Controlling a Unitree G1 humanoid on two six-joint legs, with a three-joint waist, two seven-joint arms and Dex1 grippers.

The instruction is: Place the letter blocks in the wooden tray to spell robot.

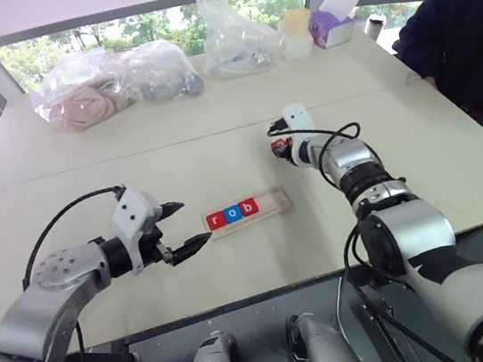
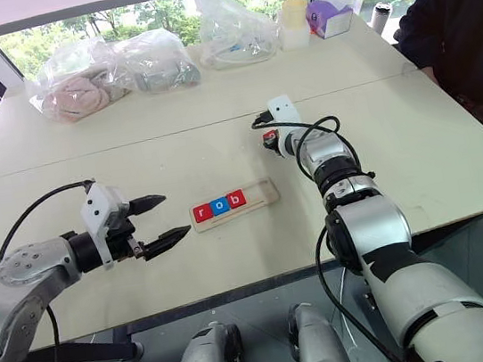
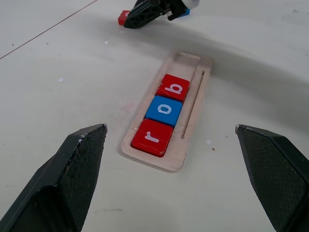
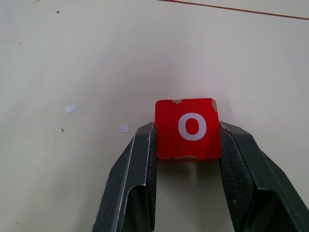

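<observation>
We noted the left gripper [image 1: 183, 226] nearest to us, hovering just above the table [image 1: 87, 167] with its two black fingers spread wide and nothing between them. At its 3 o'clock in the head view, just beside the fingertips, lay the wooden tray [image 1: 247, 211]. Its long axis ran roughly from 9 to 3 o'clock, the far-right end tilted slightly up toward 2. Three letter blocks sat in it, filling it from the left end: a red r [image 1: 217, 220], a blue o [image 1: 232, 213] and a red b [image 1: 248, 206]. The one slot at the right end [image 1: 273, 199] stood bare.

Farther out, at about 1 o'clock from the tray and well apart from it, the right gripper [image 4: 188, 140] rested low at the table. Its jaws were closed on a red o block [image 4: 188, 128], one finger against each side edge, with the letter facing up in the wrist view. A blue block [image 3: 186, 13] showed just beside that gripper in the left wrist view; we could not read its letter.

Our judgement: the coming move turns on the bare slot, just right of the b, which lay toward 7 o'clock from the right gripper. The right arm was the one loaded. The block would need its edges squared to the tray's long axis before being lowered.
</observation>
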